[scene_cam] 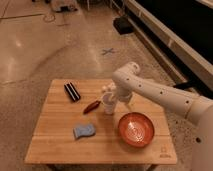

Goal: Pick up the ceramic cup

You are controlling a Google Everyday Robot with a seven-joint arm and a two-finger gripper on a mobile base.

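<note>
Far left on the desk [55,145] we've got a dark block [72,92], then a blue sponge [84,131] and a red pepper [91,106]. The ceramic cup [108,105] sits mid-desk, end effector [110,95] right over it; we can't tell its grip. The orange bowl [135,129] crowds the right, with bare wood along the front edge.

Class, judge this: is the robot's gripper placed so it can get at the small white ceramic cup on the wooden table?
Probably yes. The gripper hangs right at the small white ceramic cup, and neither the red pepper-like item nor the orange bowl blocks it.
</note>
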